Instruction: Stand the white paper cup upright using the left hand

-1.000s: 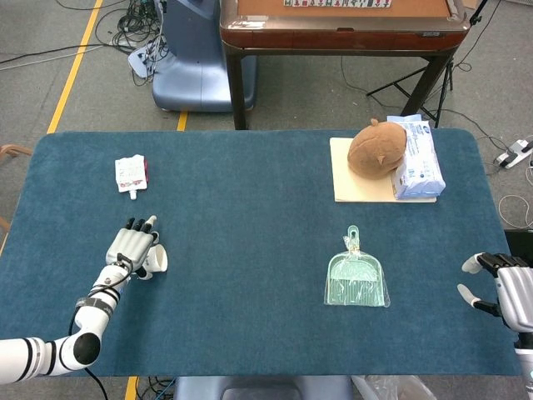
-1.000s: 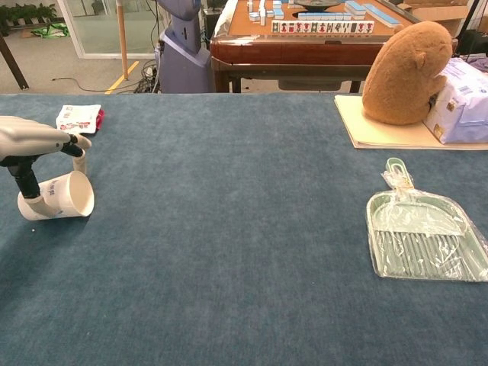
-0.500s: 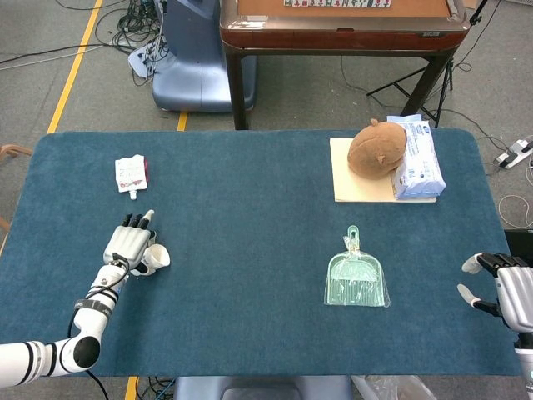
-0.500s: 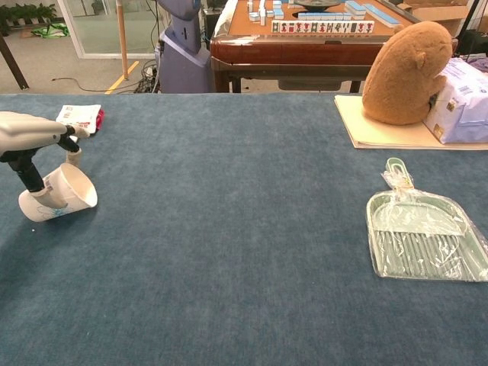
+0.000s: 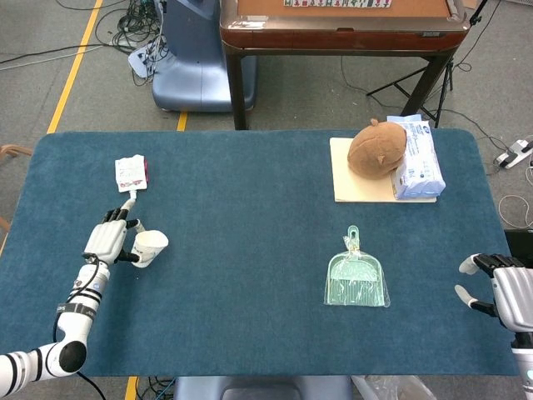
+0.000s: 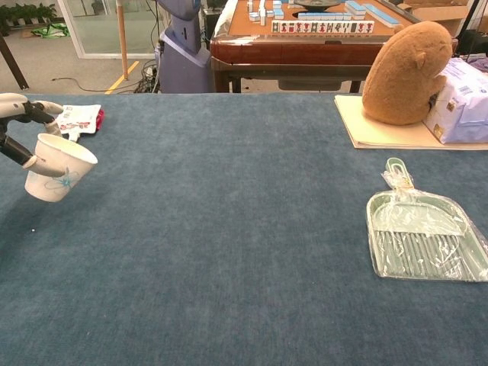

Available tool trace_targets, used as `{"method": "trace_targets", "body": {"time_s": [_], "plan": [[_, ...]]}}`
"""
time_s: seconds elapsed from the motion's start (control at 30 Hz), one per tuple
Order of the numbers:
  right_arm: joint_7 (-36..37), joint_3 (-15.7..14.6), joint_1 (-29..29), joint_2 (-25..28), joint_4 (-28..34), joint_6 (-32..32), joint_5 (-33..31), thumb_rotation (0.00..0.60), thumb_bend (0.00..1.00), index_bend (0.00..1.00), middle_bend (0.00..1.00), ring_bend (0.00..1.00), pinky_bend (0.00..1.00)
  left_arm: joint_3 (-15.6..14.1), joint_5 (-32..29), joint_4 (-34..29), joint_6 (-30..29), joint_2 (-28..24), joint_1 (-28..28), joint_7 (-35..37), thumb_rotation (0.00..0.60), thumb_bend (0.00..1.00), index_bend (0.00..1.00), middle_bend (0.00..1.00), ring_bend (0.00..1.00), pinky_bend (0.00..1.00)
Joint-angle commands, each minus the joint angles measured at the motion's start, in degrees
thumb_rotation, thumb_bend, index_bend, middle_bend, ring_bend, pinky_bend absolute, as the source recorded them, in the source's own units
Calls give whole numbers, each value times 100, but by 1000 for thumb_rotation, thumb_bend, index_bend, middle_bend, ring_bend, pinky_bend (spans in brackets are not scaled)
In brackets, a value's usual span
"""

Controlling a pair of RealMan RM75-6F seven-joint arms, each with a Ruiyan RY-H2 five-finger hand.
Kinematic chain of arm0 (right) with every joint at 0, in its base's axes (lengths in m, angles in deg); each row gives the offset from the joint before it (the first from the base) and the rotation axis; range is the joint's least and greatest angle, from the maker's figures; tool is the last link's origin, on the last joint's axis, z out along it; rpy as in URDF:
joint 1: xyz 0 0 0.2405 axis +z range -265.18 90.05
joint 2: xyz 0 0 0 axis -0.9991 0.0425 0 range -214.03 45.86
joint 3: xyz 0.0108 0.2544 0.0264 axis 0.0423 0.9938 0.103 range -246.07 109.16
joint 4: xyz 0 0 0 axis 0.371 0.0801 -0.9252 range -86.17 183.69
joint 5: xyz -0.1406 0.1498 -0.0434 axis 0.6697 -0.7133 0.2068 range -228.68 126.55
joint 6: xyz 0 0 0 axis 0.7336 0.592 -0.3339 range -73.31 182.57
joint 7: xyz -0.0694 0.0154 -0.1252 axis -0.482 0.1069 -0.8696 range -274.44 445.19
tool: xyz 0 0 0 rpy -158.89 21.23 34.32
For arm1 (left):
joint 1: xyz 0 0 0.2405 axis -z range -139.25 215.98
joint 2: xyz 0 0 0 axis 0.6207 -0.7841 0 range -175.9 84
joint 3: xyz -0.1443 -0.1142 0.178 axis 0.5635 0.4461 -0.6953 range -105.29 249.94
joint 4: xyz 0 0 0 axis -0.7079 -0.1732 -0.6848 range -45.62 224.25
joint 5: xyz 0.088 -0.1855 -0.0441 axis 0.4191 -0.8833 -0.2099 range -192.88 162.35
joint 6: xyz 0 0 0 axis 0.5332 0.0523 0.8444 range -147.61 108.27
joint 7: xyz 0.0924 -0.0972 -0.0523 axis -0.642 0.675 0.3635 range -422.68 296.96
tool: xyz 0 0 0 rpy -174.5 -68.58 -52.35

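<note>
The left robot hand (image 5: 107, 242) is holding the cup (image 5: 150, 247) by its sides near the left edge of the blue surface (image 5: 250, 275). In the chest view the cup (image 6: 57, 168) is tilting, its mouth facing up and toward the right, with the thumb across the outside of the near wall; whether its base is touching the cloth or hanging just above it is hard to tell. A small red-and-white packet (image 5: 131, 173) is lying near, just behind the robot hand. The right robot hand (image 5: 508, 296) is hovering at the far right edge, fingers apart, gripping nothing.

Judging from the tilt, the cup is roughly most of the way to upright but not yet settled. The risks from here:

- Letting go while the cup is leaning could let it tip back onto its side.
- A thin paper wall may crumple or slip under a tight pinch.
- Fingers pressed on the outside could drag the cup over when pulling away.
- The soft cloth may catch the base edge and rock it.
</note>
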Motion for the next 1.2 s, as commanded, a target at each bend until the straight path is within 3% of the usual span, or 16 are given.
{"method": "trace_targets", "body": {"time_s": [0.03, 0.4, 1.2], "plan": [[-5, -3, 2, -7, -3, 6, 0, 600, 197, 527, 520, 438, 466, 292, 809, 560, -409, 299, -602, 1363, 600, 68, 494, 0, 0, 0], [-14, -9, 4, -17, -5, 8, 3, 600, 197, 527, 520, 438, 466, 257, 1791, 1472, -908, 841, -1124, 2504, 600, 68, 493, 0, 0, 0], [-4, -13, 4, -10, -2, 5, 9, 600, 197, 526, 520, 438, 466, 271, 2212, 2342, -746, 1327, -1526, 2895, 600, 67, 482, 0, 0, 0]]}}
